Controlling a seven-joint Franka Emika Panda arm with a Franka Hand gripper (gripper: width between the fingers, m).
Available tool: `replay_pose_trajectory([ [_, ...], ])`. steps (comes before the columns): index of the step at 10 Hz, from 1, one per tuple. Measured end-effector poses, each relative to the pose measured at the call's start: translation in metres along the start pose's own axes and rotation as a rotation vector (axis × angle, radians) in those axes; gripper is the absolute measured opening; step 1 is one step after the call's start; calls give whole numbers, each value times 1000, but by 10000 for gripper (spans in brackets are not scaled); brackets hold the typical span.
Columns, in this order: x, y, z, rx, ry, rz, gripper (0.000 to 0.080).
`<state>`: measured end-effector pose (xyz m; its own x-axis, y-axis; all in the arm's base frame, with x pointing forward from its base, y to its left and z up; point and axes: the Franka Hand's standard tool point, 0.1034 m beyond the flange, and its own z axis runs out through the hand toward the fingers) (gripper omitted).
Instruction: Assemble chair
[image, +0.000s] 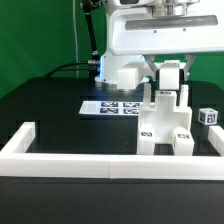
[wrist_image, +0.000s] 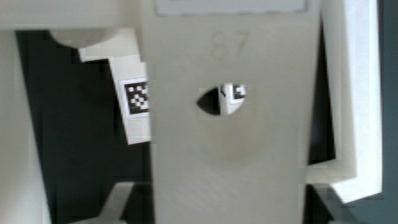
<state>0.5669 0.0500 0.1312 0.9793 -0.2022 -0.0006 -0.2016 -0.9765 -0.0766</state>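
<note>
The partly joined white chair (image: 165, 128) stands on the black table right of centre, with black-and-white tags on its blocks. My gripper (image: 168, 80) comes down from above and is shut on a separate white chair panel, held above the chair. In the wrist view that flat white panel (wrist_image: 231, 140) fills the middle. It has a small hole (wrist_image: 226, 97), and my gripper (wrist_image: 222, 205) has a finger pressed on each side of it. A tagged white chair leg (wrist_image: 130, 95) lies beside the panel.
The marker board (image: 113, 107) lies flat to the chair's left in the exterior view. A small loose tagged white block (image: 208, 117) sits at the exterior view's right. A low white barrier wall (image: 95, 161) runs along the front and up both sides.
</note>
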Motion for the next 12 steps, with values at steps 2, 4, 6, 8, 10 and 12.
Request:
replay_pose_trajectory([
  [2,-4,-16,1,-5,-1,-36,289],
  [4,-9,-24,6,-10,-9,-54,289],
  [6,-10,-23,8,-11,-10,-52,289],
  [8,-10,-24,8,-11,-10,-53,289],
  [10,-13,-26,8,-10,-2,-58,289],
  [12,-14,-28,8,-10,-3,-62,289],
])
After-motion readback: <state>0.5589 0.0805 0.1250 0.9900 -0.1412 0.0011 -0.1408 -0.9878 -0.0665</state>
